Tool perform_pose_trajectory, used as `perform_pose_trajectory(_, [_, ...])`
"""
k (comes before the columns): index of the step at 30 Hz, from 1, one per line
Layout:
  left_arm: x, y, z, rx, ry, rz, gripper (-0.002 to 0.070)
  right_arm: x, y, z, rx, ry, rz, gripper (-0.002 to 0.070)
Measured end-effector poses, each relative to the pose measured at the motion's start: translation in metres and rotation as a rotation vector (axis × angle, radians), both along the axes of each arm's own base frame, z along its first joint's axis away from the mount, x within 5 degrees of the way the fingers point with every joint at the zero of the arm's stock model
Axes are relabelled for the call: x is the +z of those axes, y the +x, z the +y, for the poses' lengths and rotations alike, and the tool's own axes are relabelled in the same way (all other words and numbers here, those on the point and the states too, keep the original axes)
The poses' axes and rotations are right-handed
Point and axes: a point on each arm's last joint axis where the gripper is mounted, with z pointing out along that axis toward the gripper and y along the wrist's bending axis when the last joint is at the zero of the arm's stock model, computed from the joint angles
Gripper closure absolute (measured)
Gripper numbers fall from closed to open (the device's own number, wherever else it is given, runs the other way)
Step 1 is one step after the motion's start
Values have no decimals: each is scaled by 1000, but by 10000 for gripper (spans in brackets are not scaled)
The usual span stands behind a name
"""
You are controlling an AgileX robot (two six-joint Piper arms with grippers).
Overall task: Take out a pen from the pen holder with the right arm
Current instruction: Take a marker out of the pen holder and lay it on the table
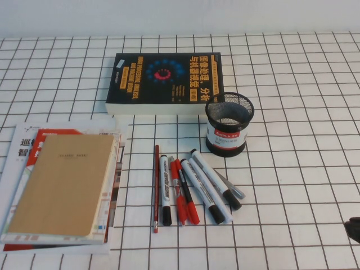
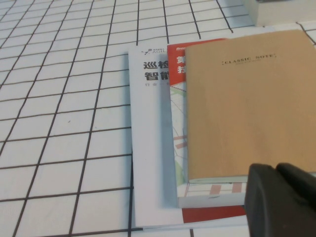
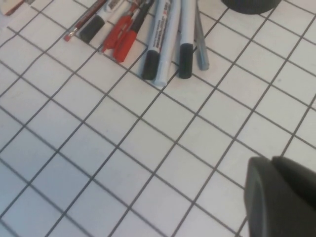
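Right gripper (image 1: 353, 229) sat at the near right edge of the white, black-gridded table (image 1: 292, 185), clenched on nothing, well apart from the pens. Black mesh pen holder (image 1: 229, 124) stood upright just beside the near right corner of the dark thick book (image 1: 164, 83). The pens we could see lay flat on the table on the robot's side of the holder, fanned side by side: thin red pencil (image 1: 156, 188) at the left, black-capped white markers (image 1: 201, 191), red pens (image 1: 184, 194), and a grey pen (image 1: 232, 187) at the right. None were gripped. Left gripper (image 2: 279, 197) hung short of the near edge of the tan notebook (image 2: 247, 103), which lay on white and red booklets (image 2: 150, 148). Its black fingers (image 2: 261, 197) met with no gap, nothing between them.
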Motion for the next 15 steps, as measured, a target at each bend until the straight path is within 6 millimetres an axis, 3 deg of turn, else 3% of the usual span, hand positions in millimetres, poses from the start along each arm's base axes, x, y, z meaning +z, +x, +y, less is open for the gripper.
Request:
perform_pose_trajectory(7, [0, 0, 0, 0, 0, 0, 679, -41, -11, -33, -240, 164, -214, 692])
perform_pose_trajectory(15, [0, 0, 0, 0, 0, 0, 679, -95, -35, -63, -517, 207, -414, 692])
